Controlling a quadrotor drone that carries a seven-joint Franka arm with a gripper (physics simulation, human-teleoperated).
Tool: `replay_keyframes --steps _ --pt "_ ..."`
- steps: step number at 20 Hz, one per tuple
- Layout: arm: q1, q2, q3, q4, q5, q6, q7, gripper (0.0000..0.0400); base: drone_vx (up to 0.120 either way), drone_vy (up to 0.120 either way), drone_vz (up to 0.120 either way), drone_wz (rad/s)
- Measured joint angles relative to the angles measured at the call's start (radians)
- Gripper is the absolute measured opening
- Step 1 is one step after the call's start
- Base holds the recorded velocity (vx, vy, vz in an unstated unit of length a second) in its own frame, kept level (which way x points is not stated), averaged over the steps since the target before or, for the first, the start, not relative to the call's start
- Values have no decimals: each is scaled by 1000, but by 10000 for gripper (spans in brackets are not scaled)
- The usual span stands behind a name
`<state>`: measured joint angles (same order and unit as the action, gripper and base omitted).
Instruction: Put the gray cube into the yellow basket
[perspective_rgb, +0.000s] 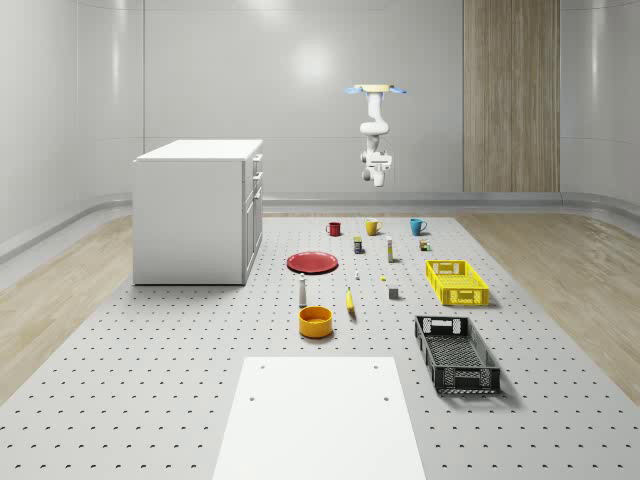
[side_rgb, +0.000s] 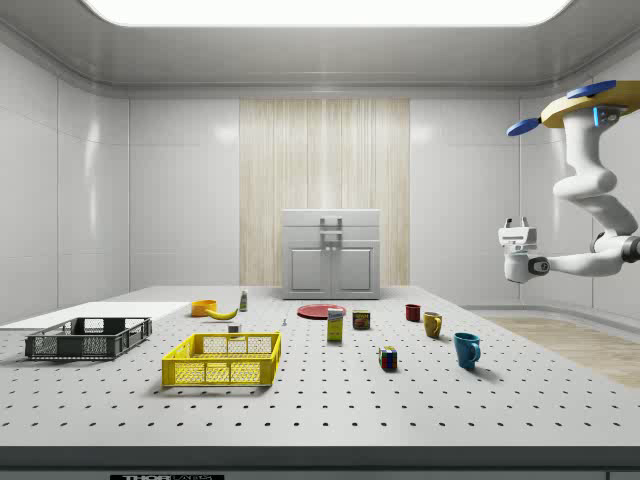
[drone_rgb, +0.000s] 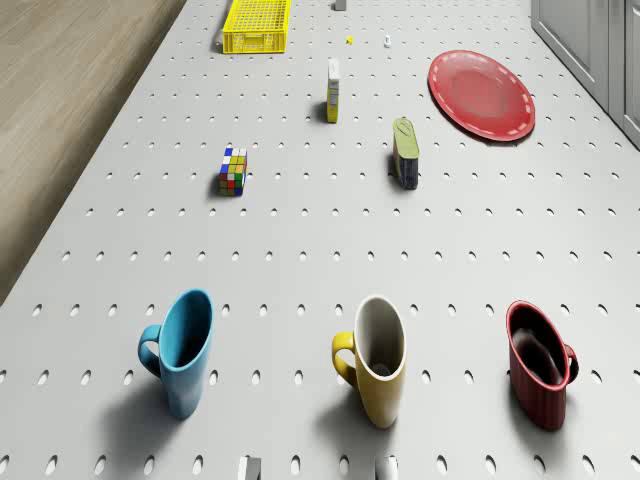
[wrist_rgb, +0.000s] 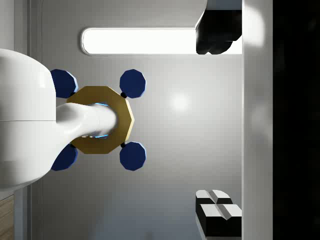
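The white panel (perspective_rgb: 320, 415) lies nearest; the drone (perspective_rgb: 376, 90) hovers beyond the mugs (perspective_rgb: 373, 227), claw (perspective_rgb: 376, 180) state unclear.

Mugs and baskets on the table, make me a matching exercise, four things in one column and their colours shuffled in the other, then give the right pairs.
Things:
1. The mug nearest the Rubik's cube
2. The middle mug of the row
3. The plate
4. The basket nearest the white mat

Colours:
A. red
B. black
C. blue
D. yellow

Pairs: 1-C, 2-D, 3-A, 4-B
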<state>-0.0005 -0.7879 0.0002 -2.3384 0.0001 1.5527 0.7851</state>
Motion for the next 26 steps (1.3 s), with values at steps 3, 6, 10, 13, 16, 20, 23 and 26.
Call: replay_keyframes --steps 3,6,10,13,16,20,23,26 --pt "-2 7 1 63 1 -53 -1 400 0 0 0 0" --pt "-3 25 1 128 1 -98 -2 400 0 0 0 0" --pt "-4 53 2 206 2 -145 -2 400 100 0 0 0" --pt "-5 69 3 248 2 -168 -2 400 120 0 0 0" --pt "-5 79 3 273 2 -182 -3 400 120 0 0 0" --pt "-6 84 3 289 2 -189 -3 400 120 0 0 0" --pt "-6 85 4 294 2 -191 -3 400 120 0 0 0" --pt "-7 85 4 296 2 -190 -3 400 120 0 0 0"
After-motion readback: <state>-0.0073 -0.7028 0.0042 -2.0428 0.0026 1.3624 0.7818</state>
